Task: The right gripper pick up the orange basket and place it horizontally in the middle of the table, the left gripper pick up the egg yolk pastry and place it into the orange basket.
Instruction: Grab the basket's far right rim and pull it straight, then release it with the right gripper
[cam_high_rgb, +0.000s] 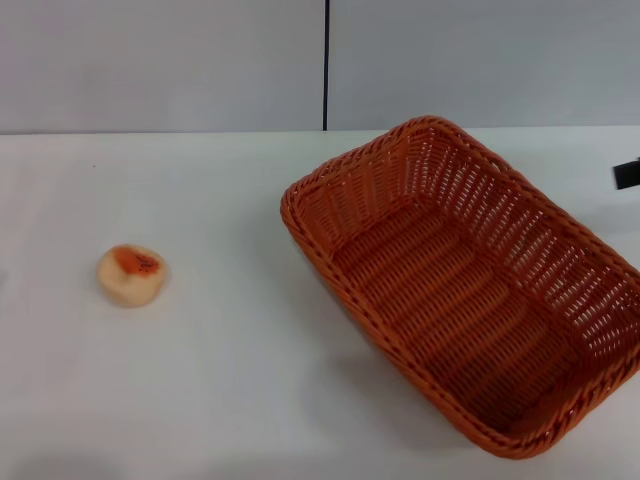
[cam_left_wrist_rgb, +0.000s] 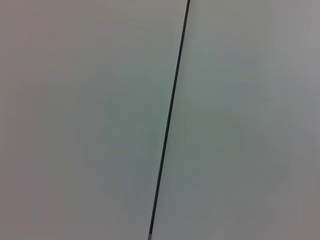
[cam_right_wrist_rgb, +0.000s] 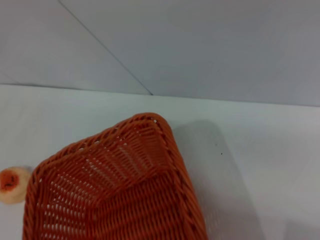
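Observation:
The orange basket (cam_high_rgb: 344, 282) lies empty on the right half of the table (cam_high_rgb: 220, 390), its long side running diagonally from near the middle toward the front right corner. The egg yolk pastry (cam_high_rgb: 132, 275) sits alone on the left side, well apart from the basket. A small black piece of the right gripper (cam_high_rgb: 628, 175) pokes in at the right edge, just beyond the basket's far long rim. In the right wrist view a basket (cam_right_wrist_rgb: 145, 119) corner fills the lower part, with the pastry (cam_right_wrist_rgb: 12, 184) past it. The left gripper is out of view.
A grey wall with a dark vertical seam (cam_high_rgb: 325, 65) stands behind the table's far edge. The left wrist view shows only that wall and its seam (cam_left_wrist_rgb: 170, 120). Bare white tabletop (cam_right_wrist_rgb: 260, 160) lies between pastry and basket.

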